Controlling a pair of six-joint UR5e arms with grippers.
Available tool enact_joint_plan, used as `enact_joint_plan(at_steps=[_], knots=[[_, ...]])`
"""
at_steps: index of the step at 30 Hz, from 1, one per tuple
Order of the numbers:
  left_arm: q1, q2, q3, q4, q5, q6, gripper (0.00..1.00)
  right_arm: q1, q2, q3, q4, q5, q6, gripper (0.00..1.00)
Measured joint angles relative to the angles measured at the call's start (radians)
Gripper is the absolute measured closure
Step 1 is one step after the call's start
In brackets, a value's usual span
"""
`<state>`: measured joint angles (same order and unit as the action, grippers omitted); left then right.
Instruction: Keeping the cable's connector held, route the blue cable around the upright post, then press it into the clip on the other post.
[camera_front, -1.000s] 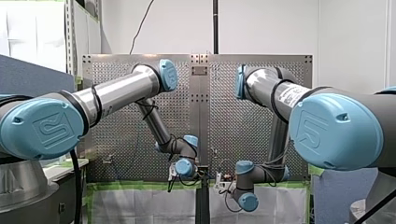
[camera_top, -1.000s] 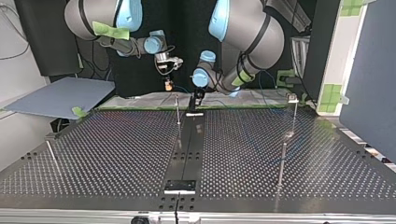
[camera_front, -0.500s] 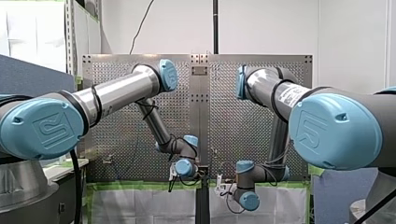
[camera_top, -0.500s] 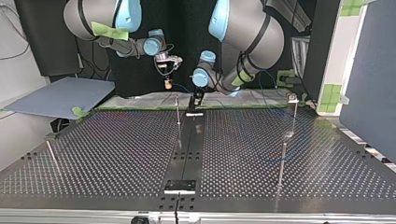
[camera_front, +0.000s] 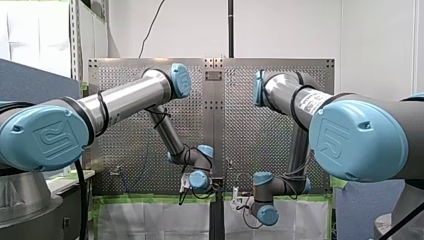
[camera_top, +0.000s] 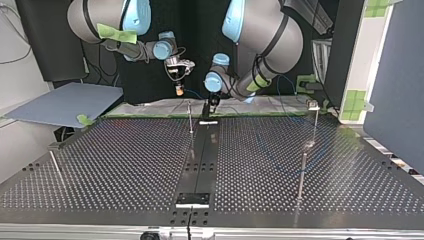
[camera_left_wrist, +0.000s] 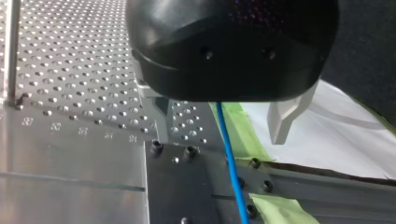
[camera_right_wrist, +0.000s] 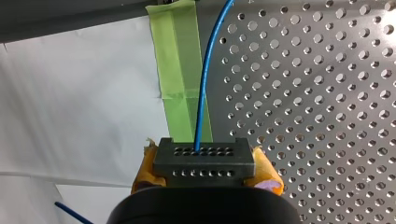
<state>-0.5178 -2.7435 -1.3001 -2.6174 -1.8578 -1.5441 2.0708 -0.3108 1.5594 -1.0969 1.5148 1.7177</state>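
Note:
The blue cable (camera_right_wrist: 203, 93) comes out of a black connector block (camera_right_wrist: 204, 156). My right gripper (camera_right_wrist: 205, 164) is shut on that block with its yellow pads (camera_right_wrist: 266, 168). In the top view my right gripper (camera_top: 178, 89) hangs above the table's far edge, just behind the thin upright post (camera_top: 190, 117). My left gripper (camera_left_wrist: 219, 140) is open. The cable (camera_left_wrist: 231, 172) runs loose between its metal fingers (camera_left_wrist: 284, 121) without touching them. In the top view my left gripper (camera_top: 210, 104) sits low, beside the post. The clip post (camera_top: 315, 115) stands at the far right.
Another thin post (camera_top: 301, 175) stands at the top view's right and one (camera_top: 55, 167) at its left. A dark centre strip (camera_top: 200, 160) runs across the perforated table. Green tape (camera_right_wrist: 180, 70) and white sheeting (camera_right_wrist: 70, 116) line the far edge.
My right gripper with the connector has drifted slightly toward the top view's left. My left gripper has barely shifted and stays open around the cable.

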Motion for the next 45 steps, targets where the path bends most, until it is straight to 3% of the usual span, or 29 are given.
enact_joint_plan(at_steps=[1,2,3,5,7,8,9,11,12,14,29,36,45], knots=[[-0.003,0.0,0.0,0.0,-0.003,0.007,0.04,0.0,0.0,0.0,0.0,0.0,0.0,1.0],[-0.007,0.0,0.0,0.0,-0.007,0.015,0.18,0.0,0.0,0.0,0.0,0.0,0.0,1.0],[-0.01,0.0,0.0,-0.001,-0.01,0.019,0.18,0.0,0.0,0.0,0.0,0.0,0.0,1.0],[-0.015,0.0,0.0,-0.002,-0.022,0.025,0.44,0.0,0.0,0.0,0.0,-0.001,0.0,1.0],[-0.019,0.0,0.0,-0.002,-0.035,0.028,0.49,0.0,0.0,0.0,0.0,-0.001,0.0,1.0],[-0.021,0.0,0.0,-0.002,-0.045,0.029,0.68,-0.001,0.0,0.0,0.0,-0.002,0.0,1.0],[-0.023,0.0,0.0,-0.003,-0.052,0.029,0.68,-0.001,0.0,0.0,0.0,-0.003,0.0,1.0],[-0.026,0.0,0.0,-0.003,-0.066,0.031,0.89,-0.002,0.0,0.0,0.0,-0.003,0.0,1.0],[-0.028,0.0,0.0,-0.002,-0.075,0.032,0.89,-0.002,0.0,0.0,0.0,-0.003,0.0,1.0],[-0.032,0.0,0.0,-0.001,-0.09,0.032,1.0,-0.002,0.0,0.0,0.0,-0.004,0.0,1.0],[-0.049,0.0,0.0,-0.03,-0.17,0.006,1.0,-0.01,0.0,0.0,-0.003,-0.004,0.001,1.0],[-0.062,0.003,-0.012,-0.038,-0.166,-0.044,1.0,-0.022,0.0,0.001,-0.003,-0.005,0.002,1.0],[-0.073,0.006,-0.08,0.026,-0.123,-0.084,1.0,-0.039,0.0,0.002,-0.011,-0.016,0.002,1.0]])
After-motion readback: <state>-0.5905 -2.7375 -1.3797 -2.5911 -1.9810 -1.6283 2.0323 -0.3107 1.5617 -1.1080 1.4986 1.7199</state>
